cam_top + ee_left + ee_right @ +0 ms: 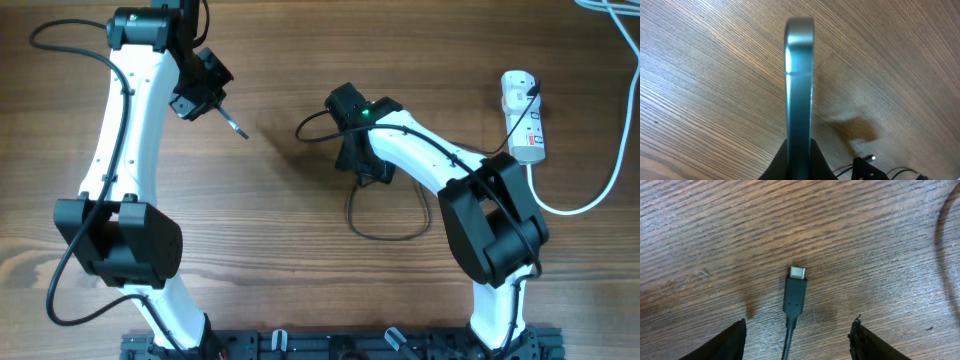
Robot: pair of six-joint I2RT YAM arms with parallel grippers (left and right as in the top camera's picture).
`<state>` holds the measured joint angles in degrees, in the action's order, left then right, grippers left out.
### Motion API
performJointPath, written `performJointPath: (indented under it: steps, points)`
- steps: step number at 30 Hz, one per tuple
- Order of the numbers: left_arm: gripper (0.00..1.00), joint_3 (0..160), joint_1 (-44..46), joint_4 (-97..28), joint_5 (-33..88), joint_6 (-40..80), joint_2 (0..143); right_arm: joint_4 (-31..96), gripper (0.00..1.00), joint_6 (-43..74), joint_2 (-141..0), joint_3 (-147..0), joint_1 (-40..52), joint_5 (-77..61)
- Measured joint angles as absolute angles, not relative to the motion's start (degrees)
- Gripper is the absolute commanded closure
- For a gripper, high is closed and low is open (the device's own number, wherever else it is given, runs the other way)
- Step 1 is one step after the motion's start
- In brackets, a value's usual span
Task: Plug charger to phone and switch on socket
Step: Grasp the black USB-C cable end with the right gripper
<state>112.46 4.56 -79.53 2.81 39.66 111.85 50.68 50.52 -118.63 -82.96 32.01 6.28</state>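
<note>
On the wooden table (280,220) the two white and black arms reach away from their base at the near edge. The left arm (125,110) stretches toward the far left. The right arm (430,155) bends in toward the middle.

The socket (525,120) lies at the far right, well apart from both grippers. Something dark is plugged in at its far end. Its thick white cord (600,190) curves off toward the right edge.

The left gripper (212,103) is clamped on the phone (799,85). It holds the phone edge-on, so the wrist camera sees only the thin teal side. The phone is clear of the wood, and its shadow falls to one side.

The charger (385,236) loops loosely on the table just in front of the right arm's wrist. The right gripper (799,325) has its fingers (732,342) spread wide and has hold of nothing. The connector tip (796,282) lies flat on the wood between them, touching neither finger, with its metal end pointing away from the wrist.
</note>
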Motion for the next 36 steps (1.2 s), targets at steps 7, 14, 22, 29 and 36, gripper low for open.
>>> performJointPath:
  steps: [7, 14, 22, 29, 36]
  points:
    - [0.96, 112.46, 4.56, -79.53, 2.81, 39.68, 111.85, 49.69, 0.34, 52.71, -118.65, -82.37, 32.01, 6.24]
    - [0.96, 112.46, 4.56, -79.53, 2.81, 39.66, 111.85, 48.93, 0.34, 53.8, -118.85, -81.71, 32.01, 6.22]
    - [0.96, 112.46, 4.56, -79.53, 2.81, 39.66, 111.85, 48.97, 0.46, 55.94, -119.68, -81.93, 30.92, 3.62]
    - [0.96, 112.46, 4.56, -79.53, 2.81, 39.66, 111.85, 49.23, 0.59, 56.36, -119.7, -81.95, 30.63, 3.09]
    - [0.96, 112.46, 4.56, -79.53, 2.81, 39.66, 111.85, 49.36, 0.71, 56.38, -119.7, -81.95, 30.55, 2.46]
